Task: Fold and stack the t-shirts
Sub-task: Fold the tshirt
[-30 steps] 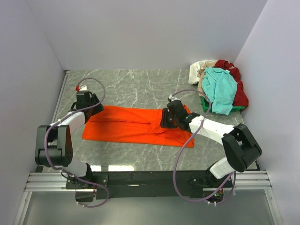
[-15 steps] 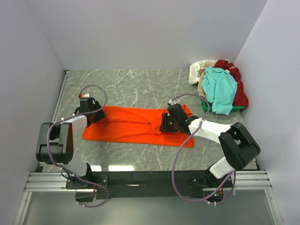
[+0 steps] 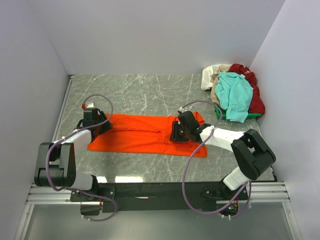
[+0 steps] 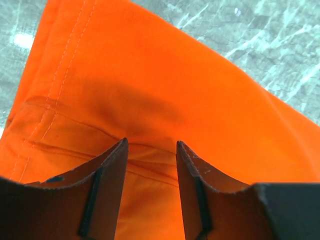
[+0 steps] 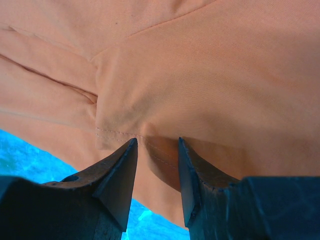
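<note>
A bright orange t-shirt (image 3: 142,135) lies flat on the table as a long folded strip running left to right. My left gripper (image 3: 101,126) rests low on its left end. In the left wrist view the left gripper (image 4: 150,142) is open, tips down on the orange cloth (image 4: 165,90) with flat cloth between them. My right gripper (image 3: 176,132) sits on the shirt's right part. In the right wrist view the right gripper (image 5: 156,140) is open, tips pressed on the cloth beside a stitched hem (image 5: 117,134).
A heap of other t-shirts lies at the back right corner: teal (image 3: 234,95) on top, dark red (image 3: 254,95) and cream (image 3: 212,75) beneath. Grey marble tabletop (image 3: 150,92) stretches behind the orange shirt. Walls close in on the left, back and right.
My left gripper has slid nearer along the shirt's left end and dropped lower. The right gripper has edged slightly toward the front. Both stayed equally open.
</note>
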Available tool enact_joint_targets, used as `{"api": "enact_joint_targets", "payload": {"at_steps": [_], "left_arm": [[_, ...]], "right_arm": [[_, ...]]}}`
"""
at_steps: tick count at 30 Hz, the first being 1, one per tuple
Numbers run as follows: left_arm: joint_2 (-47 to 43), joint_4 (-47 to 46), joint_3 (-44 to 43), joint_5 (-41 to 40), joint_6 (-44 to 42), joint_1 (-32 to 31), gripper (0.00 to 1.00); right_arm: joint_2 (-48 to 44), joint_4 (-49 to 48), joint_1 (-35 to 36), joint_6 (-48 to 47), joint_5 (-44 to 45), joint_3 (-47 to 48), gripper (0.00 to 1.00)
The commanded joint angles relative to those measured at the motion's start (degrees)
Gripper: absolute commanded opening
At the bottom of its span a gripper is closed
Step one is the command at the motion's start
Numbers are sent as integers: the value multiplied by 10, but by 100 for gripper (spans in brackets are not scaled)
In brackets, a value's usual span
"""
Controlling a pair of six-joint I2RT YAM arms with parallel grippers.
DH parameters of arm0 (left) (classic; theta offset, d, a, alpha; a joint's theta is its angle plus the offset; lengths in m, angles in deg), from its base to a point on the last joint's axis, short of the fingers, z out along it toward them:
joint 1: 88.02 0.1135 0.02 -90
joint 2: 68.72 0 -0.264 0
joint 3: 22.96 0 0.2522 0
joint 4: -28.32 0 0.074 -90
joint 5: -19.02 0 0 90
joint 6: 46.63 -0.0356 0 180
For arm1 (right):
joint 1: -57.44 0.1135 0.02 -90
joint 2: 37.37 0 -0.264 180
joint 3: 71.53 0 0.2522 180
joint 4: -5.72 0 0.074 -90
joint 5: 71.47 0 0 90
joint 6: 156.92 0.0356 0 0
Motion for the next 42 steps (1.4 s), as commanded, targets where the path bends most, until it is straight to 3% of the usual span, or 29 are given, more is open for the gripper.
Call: {"api": "enact_joint_targets", "payload": {"at_steps": [1,14,23,31,42], "left_arm": [[-33,0,11,-10,11,-2,50],[-44,-8,6,11,17,-2,49],[-9,-22,-52,23,18,-8,49],[81,-21,-101,4,14,1,50],[124,-43,-114,28,13,46,49]], "right_arm": [[11,-21,3,1,4,18,45],[-2,-9,3,-2,11,35,45],[-33,62,-5,-38,81,131,45],[15,51,-105,-54,64,172,46],[100,37,-233,-79,39,198,47]]}}
